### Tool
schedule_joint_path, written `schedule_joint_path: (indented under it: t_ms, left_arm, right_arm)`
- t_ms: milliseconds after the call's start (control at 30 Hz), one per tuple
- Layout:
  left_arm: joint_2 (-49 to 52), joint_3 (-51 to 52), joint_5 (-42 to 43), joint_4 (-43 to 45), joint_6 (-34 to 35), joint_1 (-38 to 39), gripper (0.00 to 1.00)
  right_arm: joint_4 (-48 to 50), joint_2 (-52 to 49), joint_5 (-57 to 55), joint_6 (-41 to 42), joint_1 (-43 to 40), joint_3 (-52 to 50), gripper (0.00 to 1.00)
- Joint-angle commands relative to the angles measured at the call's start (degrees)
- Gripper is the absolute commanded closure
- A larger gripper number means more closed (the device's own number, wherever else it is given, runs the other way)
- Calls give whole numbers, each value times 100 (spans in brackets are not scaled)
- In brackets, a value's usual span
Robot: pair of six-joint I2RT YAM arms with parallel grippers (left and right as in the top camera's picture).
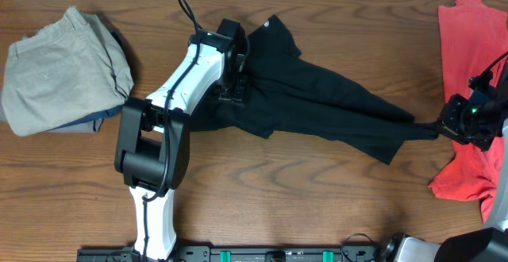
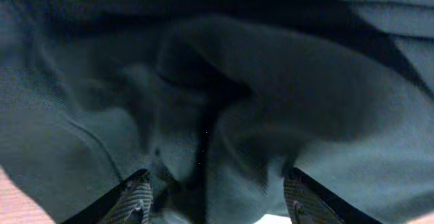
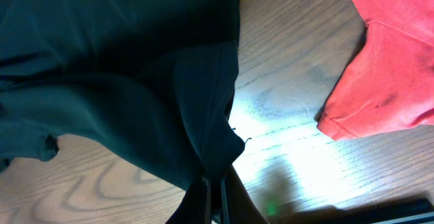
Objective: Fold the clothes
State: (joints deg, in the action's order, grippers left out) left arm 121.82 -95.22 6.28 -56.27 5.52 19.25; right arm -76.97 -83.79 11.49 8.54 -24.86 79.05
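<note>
The black shirt (image 1: 317,103) lies stretched across the middle of the table, bunched at its left end. My left gripper (image 1: 235,83) is pressed down into that left part; in the left wrist view its fingers (image 2: 213,200) are spread wide with dark fabric (image 2: 271,81) filling the view between them. My right gripper (image 1: 441,125) is shut on the shirt's right corner, pulled taut; the right wrist view shows the jaws (image 3: 215,193) pinching black cloth (image 3: 122,68). The coral-red garment (image 1: 472,63) lies at the right edge. The khaki trousers (image 1: 63,67) sit folded at far left.
The wooden table (image 1: 302,190) shows bare in front of the shirt. The red garment's corner (image 3: 386,68) lies close to my right gripper. A dark blue cloth edge (image 1: 99,117) peeks from under the trousers.
</note>
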Motion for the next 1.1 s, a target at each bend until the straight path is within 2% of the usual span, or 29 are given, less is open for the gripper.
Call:
schedule_joint_path:
  t_ms: [0, 67, 233, 267, 400, 433, 733, 900, 1067]
  left_arm:
    - [57, -13, -170, 13, -72, -4, 37]
    - [66, 11, 85, 31, -72, 46, 46]
    - [68, 192, 201, 179, -76, 236, 48]
    - [68, 225, 186, 199, -76, 258, 53]
    - [66, 234, 181, 177, -76, 280, 89]
    - [66, 234, 179, 168, -76, 262, 94]
    - [-326, -68, 157, -415, -79, -11, 94]
    - [-1331, -503, 166, -765, -76, -415, 94]
    - [-2625, -570, 341, -706, -72, -826, 94]
  right_arm:
    - [4, 39, -57, 61, 31, -9, 99]
    - [4, 39, -57, 63, 31, -9, 99]
    - [9, 39, -57, 61, 28, -9, 99]
    - [9, 39, -59, 61, 28, -9, 99]
    - [7, 39, -59, 61, 28, -9, 99]
    - [7, 39, -59, 61, 28, -9, 99]
    - [153, 39, -378, 61, 28, -9, 99]
    - [426, 39, -415, 4, 22, -9, 99]
    - [691, 52, -131, -48, 24, 11, 99]
